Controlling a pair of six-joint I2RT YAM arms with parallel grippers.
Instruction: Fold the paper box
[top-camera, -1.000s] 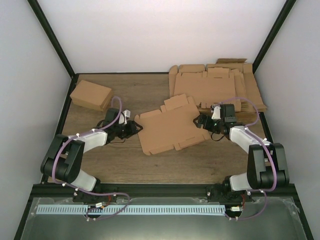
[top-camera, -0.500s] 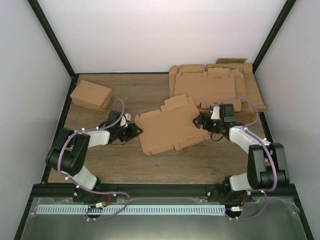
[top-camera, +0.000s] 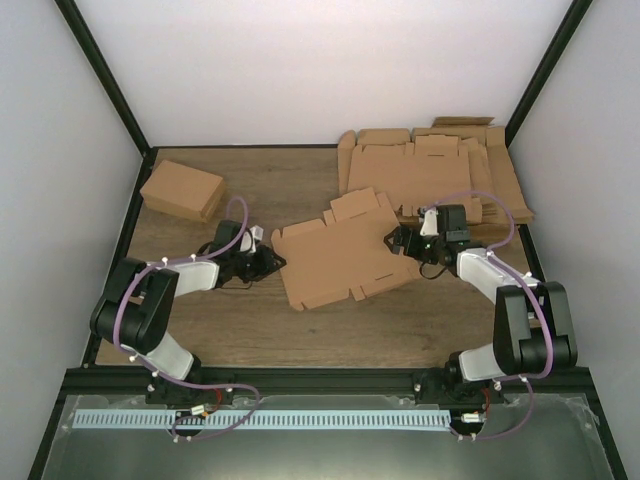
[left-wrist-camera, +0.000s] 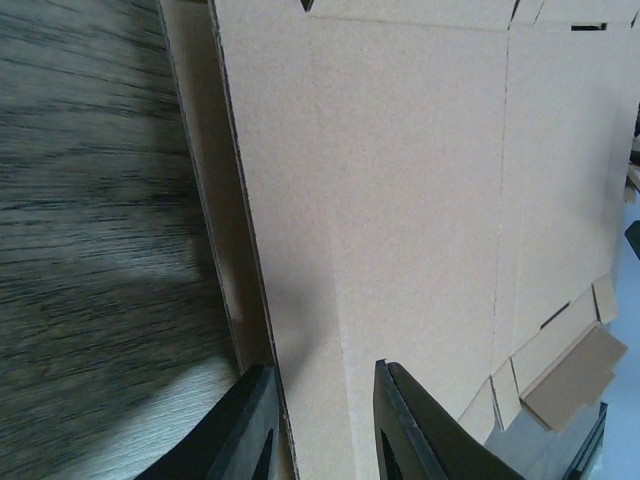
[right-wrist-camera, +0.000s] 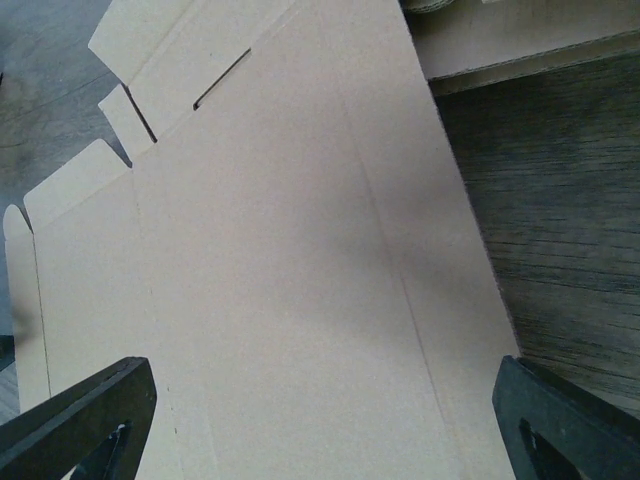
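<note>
Centre of the table (top-camera: 230, 325): the box (top-camera: 340, 262) lies as a flat sheet. My left gripper (left-wrist-camera: 320, 375) sits at the sheet's 9 o'clock edge, fingers narrowly apart astride it; I cannot tell whether they pinch it. My right gripper (right-wrist-camera: 322, 372), at 3 o'clock, hangs over the sheet, jaws wide apart. Stacked blanks (top-camera: 440, 170) lie at 1 o'clock, a folded box (top-camera: 182, 190) at 10.
</note>
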